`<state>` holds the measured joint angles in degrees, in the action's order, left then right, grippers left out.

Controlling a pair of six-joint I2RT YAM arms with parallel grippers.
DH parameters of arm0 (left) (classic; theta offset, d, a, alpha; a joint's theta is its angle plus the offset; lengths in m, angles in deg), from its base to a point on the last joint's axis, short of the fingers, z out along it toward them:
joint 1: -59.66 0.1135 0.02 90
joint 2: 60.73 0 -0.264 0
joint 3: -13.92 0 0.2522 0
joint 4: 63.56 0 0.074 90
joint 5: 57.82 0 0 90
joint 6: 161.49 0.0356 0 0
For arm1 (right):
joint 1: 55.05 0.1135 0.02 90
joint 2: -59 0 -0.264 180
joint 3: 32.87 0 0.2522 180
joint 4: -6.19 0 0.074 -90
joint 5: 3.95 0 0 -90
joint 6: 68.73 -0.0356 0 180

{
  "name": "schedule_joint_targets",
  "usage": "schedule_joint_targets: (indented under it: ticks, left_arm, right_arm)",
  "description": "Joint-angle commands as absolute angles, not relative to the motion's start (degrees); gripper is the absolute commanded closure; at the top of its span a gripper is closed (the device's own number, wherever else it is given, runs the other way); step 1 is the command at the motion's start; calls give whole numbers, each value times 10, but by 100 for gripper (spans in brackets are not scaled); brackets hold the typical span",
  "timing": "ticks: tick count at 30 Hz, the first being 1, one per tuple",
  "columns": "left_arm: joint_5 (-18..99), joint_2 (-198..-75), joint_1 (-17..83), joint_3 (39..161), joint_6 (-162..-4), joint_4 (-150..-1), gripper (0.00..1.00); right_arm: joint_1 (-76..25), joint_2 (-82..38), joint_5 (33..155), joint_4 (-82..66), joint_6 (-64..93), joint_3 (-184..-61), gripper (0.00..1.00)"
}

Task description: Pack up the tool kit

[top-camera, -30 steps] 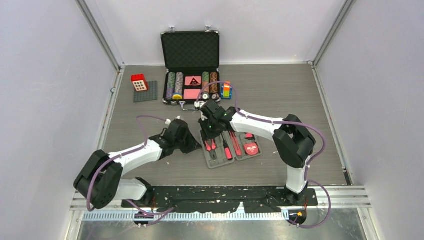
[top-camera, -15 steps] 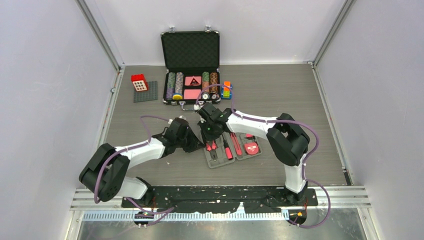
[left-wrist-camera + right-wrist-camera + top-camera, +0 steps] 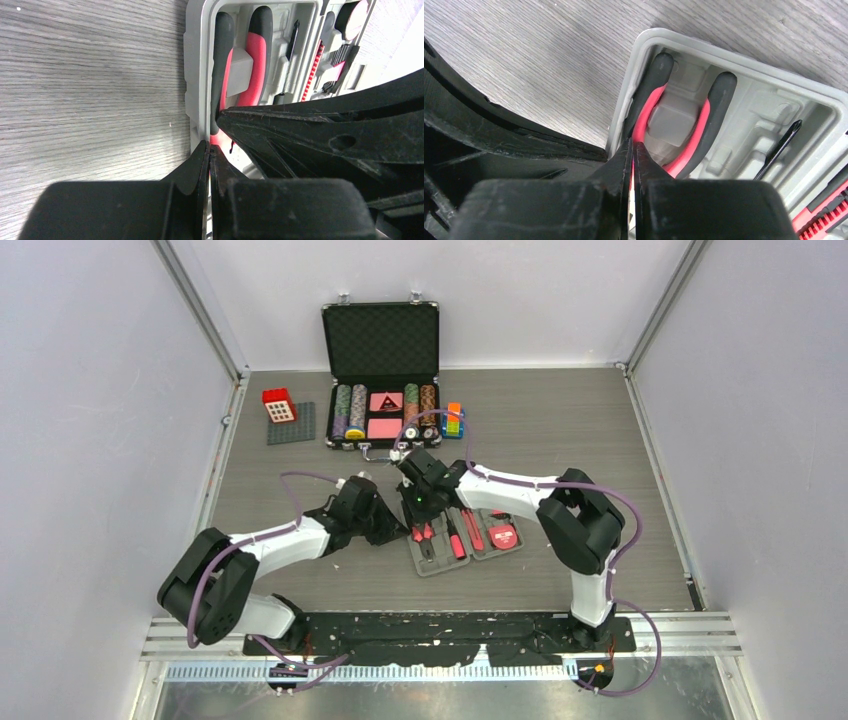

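My left gripper (image 3: 387, 527) sits at the left edge of the tool kit case (image 3: 441, 568), which lies open on the table (image 3: 560, 430) just ahead of the arm bases. In the left wrist view its fingers are pressed together with nothing between them, tips just beside the grey rim (image 3: 192, 75).

The pliers (image 3: 425, 537) lie in the leftmost slot, handles astride a moulded grey block. I judge the step to be seating them fully. I would press straight down on a handle (not the rim, which could tip the case), and use the left gripper only to brace the case wall against sliding.

The right gripper (image 3: 418, 508) hangs over the same end, fingers likewise squeezed together and empty, tips over the red inner edge of the near pliers handle (image 3: 651, 102). Further right sit a thin screwdriver (image 3: 781, 145) and the round tape measure (image 3: 503, 537).

I cannot tell whether either fingertip is touching plastic or only hovering. The pliers' head is hidden under the grippers in both wrist views. From above, the two wrists cover the case's far left corner, but I can make out its lid lying open to the right.
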<state>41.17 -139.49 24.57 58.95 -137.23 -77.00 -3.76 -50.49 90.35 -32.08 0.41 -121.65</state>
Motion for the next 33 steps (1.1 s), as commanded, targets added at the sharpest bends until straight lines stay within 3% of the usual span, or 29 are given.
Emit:
schedule_joint_targets:
  ticks: [1, 10, 33]
  left_arm:
    - [401, -1406, 234, 581, -1370, -761, 97]
    - [403, -1408, 233, 584, -1370, -762, 97]
    - [407, -1410, 229, 586, -1374, -758, 97]
  right_arm:
    - [-17, -474, 890, -374, 26, -1238, 88]
    - [-36, -428, 787, -416, 7, -1232, 83]
    - [-39, -509, 884, -392, -54, -1155, 90]
